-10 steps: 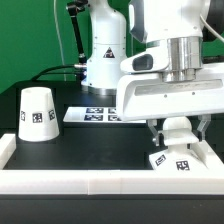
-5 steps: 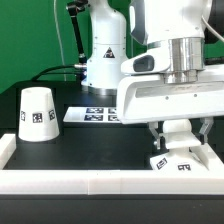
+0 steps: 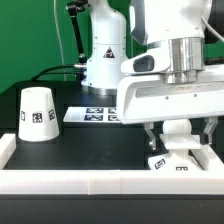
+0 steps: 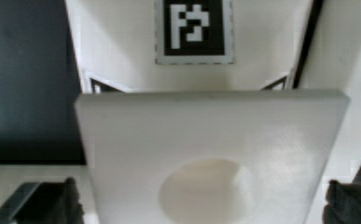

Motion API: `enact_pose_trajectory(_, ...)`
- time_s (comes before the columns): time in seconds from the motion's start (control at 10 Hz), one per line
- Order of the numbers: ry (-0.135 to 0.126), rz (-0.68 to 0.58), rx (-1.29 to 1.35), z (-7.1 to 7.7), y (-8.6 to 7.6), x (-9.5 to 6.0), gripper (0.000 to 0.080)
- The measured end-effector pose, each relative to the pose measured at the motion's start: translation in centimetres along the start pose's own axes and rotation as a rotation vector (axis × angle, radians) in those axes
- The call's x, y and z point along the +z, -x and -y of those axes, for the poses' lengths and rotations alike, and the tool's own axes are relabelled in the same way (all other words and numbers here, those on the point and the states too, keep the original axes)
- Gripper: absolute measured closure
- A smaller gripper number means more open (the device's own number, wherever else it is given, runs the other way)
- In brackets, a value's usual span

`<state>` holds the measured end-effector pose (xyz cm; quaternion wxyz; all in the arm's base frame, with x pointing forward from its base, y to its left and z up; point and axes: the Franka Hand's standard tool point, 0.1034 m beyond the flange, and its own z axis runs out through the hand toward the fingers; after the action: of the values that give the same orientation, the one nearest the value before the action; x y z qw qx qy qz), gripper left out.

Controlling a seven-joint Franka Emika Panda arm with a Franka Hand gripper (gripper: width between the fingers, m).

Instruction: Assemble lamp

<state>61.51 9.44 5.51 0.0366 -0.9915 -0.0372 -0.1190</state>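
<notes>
While one white plastic cone shade [image 3: 37, 113] stands apart, the gripper [image 3: 178, 142], spread, flanks one white ball-shaped bulb [image 3: 178, 127] atop one flat square base [image 3: 172, 162].

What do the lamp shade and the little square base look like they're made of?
The shade looks like matte white plastic: smooth, opaque walls, soft even shading, no glare. The square base seems to be the same white plastic with a similar dull finish.

Exterior view low, front-on across the table [image 3: 90, 140], wrist view close above the base [image 4: 212, 120], seen in both
</notes>
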Motion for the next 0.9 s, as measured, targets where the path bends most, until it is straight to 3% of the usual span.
enact_pose_trajectory(0.3,0.004,0.011,-0.014,-0.5,1.2,-2.1,0.0101)
enact_pose_trajectory(0.6,0.006,0.041,0.024,0.4,4.4,-5.6,0.0101)
enact_pose_trajectory(0.8,0.008,0.046,0.040,0.9,6.3,-5.7,0.0101)
enact_pose_trajectory(0.9,0.008,0.044,0.038,0.8,5.9,-5.7,0.0101)
